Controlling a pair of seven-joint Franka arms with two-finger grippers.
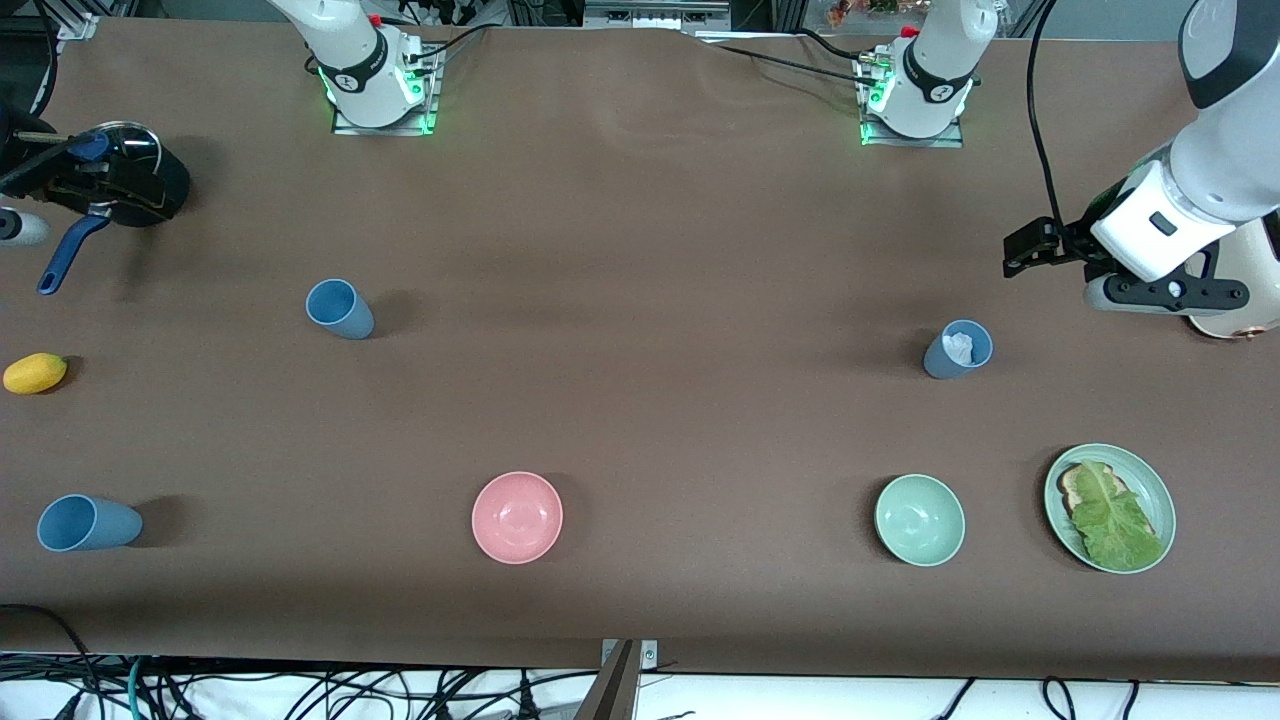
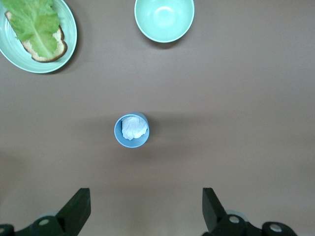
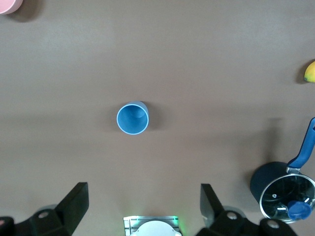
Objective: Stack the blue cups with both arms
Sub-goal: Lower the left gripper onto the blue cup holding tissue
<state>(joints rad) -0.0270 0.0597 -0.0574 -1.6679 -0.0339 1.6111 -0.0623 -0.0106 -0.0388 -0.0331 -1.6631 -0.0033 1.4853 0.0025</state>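
Front view showed three blue cups on the brown tabletop [image 1: 640, 230], none of them stacked yet. One empty cup [image 1: 339, 308] stood toward the right arm's end, and another [image 1: 88, 523] stood nearer the camera by that same end's edge. The third cup [image 1: 958, 349] stood toward the left arm's end with a crumpled white wad [image 1: 960, 348] inside it.

The left gripper [image 1: 1030, 250] hung over the tabletop at its own end, up from that third cup, with its jaws spread wide and holding nothing; its wrist view looked straight down on the cup [image 2: 131, 130]. The right gripper [image 3: 142, 209] sat high over the tabletop in front of its own base [image 3: 151, 226], jaws equally apart and empty, with the empty cup [image 3: 132, 118] below it.

A pink bowl [image 1: 517, 517], a green bowl [image 1: 919, 519], a plate of bread and lettuce [image 1: 1109, 494], a lemon [image 1: 35, 373] and a black pot [image 1: 125, 185] lay about, none of them part of the job.

To my eye this was the approach step, each arm lined up on its nearest cup. Next, each would need to descend and close on a cup wall. The wad looked likely to stop another cup seating fully inside that one.
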